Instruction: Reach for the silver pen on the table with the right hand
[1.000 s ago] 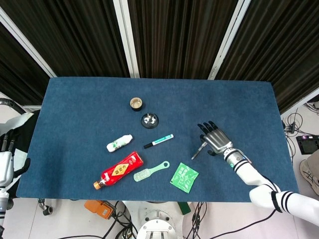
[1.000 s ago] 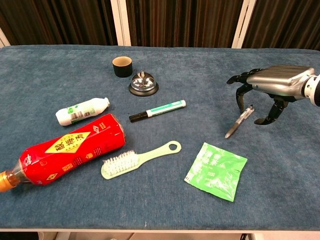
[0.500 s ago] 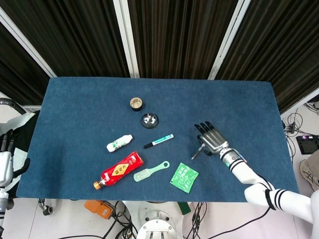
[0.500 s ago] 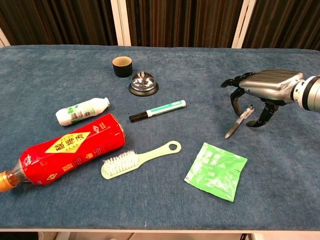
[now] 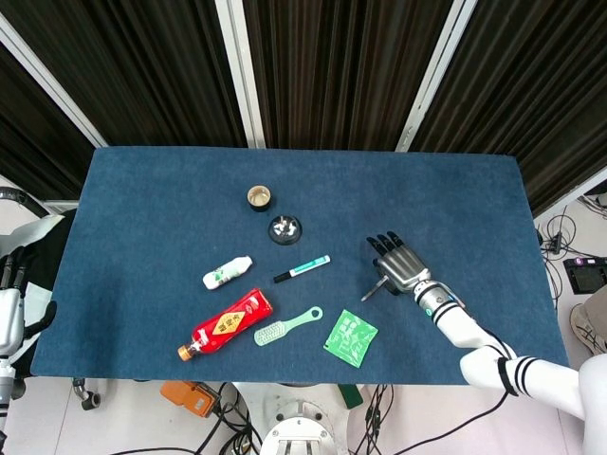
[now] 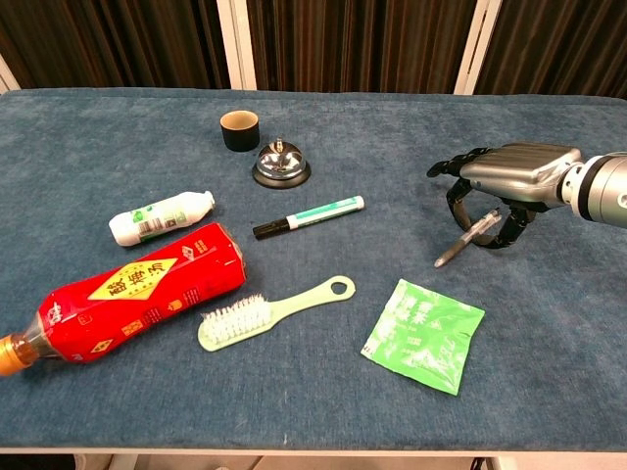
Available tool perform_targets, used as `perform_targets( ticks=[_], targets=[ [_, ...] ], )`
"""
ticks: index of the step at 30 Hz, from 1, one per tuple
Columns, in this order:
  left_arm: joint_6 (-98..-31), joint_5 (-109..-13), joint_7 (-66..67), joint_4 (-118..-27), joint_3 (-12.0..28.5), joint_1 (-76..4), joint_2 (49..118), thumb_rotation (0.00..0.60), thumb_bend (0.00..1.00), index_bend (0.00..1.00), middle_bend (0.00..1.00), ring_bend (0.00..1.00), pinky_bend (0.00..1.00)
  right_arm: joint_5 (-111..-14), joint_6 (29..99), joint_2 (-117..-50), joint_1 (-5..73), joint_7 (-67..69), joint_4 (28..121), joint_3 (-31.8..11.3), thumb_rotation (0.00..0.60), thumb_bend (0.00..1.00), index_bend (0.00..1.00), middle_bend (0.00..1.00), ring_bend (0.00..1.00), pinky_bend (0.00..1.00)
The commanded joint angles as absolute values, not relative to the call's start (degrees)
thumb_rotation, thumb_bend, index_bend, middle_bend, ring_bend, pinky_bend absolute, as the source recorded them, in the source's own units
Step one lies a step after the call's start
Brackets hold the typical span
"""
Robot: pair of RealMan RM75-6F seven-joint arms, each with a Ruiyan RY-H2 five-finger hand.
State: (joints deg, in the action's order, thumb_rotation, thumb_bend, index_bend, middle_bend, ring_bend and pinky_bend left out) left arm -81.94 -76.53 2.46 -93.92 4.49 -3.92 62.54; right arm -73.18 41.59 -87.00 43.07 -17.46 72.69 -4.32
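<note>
Silver pen [image 6: 466, 238]: lying on blue tabletop [image 6: 549, 333], right side, beyond green packet [image 6: 424, 334]; right robot hand [image 6: 503, 186] arched over its far end, fingers curled around barrel; firm grip cannot be told.

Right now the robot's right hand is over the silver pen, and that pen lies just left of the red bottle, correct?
Not quite. The right hand is over the silver pen, but the chest view shows the pen far right of the red bottle, near the green packet.
</note>
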Motion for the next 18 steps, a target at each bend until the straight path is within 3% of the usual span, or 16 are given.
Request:
perform_targets(
  ticks=[1,12,18],
  targets=[
    [-81.88,-76.44,2.38,-93.98,4.50,-3.90,62.49,0.600,0.31,0.14,0.00,0.04,0.13,-73.18,41.77,-87.16,43.17,-17.29,72.55,-4.28,0.600,0.58,0.62,0.08,0.09,0.06],
    [-81.89,-76.39,2.31,-94.08,4.53,-3.88,62.48,0.600,0.31,0.14,0.00,0.04,0.13,-72.93,43.34,-86.36,44.19,-17.36,74.37,-5.68,0.600,0.66,0.65,0.08,0.10,0.06],
    [-81.87,-76.34,2.36,-93.92,4.55,-3.89,62.52,0.600,0.31,0.14,0.00,0.04,0.13,-72.31,45.50,-84.19,46.26,-18.41,78.68,-9.48,0.600,0.66,0.66,0.08,0.10,0.07]
  ],
)
